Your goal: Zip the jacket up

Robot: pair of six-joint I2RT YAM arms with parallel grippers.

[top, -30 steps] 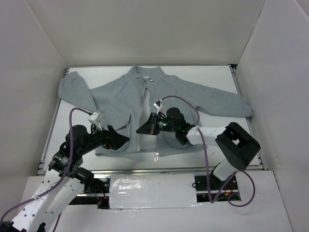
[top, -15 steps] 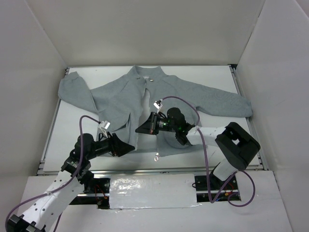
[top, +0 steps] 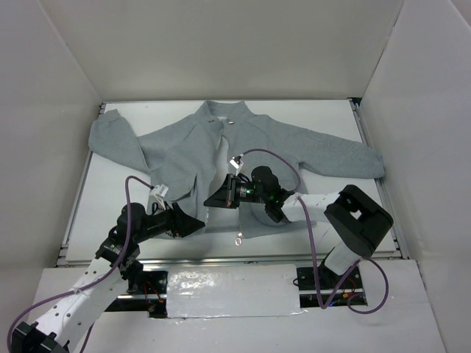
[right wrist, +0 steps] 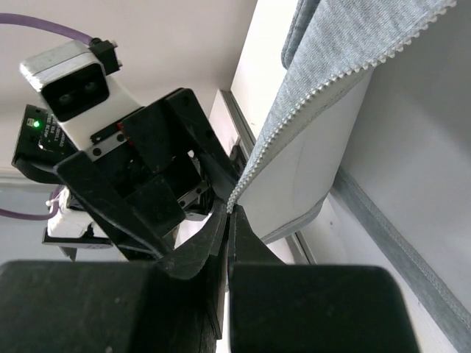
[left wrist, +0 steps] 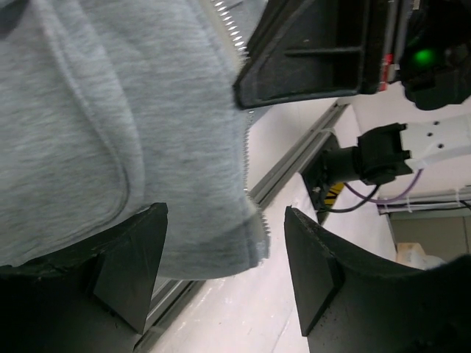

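Observation:
The light-grey fleece jacket (top: 294, 147) lies flat on the white table, collar at the far side and front partly open. Its metal zipper pull (top: 238, 239) rests at the near hem. My right gripper (top: 211, 199) is shut on the toothed zipper edge (right wrist: 309, 110) of the left front panel and holds it lifted; in the right wrist view the jaws (right wrist: 229, 217) pinch it. My left gripper (top: 194, 223) is open at that panel's near hem. In the left wrist view it (left wrist: 224, 276) straddles the hem corner (left wrist: 246, 246) without touching it.
White walls enclose the table on three sides. A metal rail (top: 221, 254) runs along the near table edge, with a foil-covered plate (top: 232, 290) in front of it. The jacket's sleeves spread to the far left (top: 110, 140) and to the right (top: 353, 158).
My left gripper has moved right and toward the near hem, its arm now lower. My right gripper has shifted slightly left with the zipper edge still in it.

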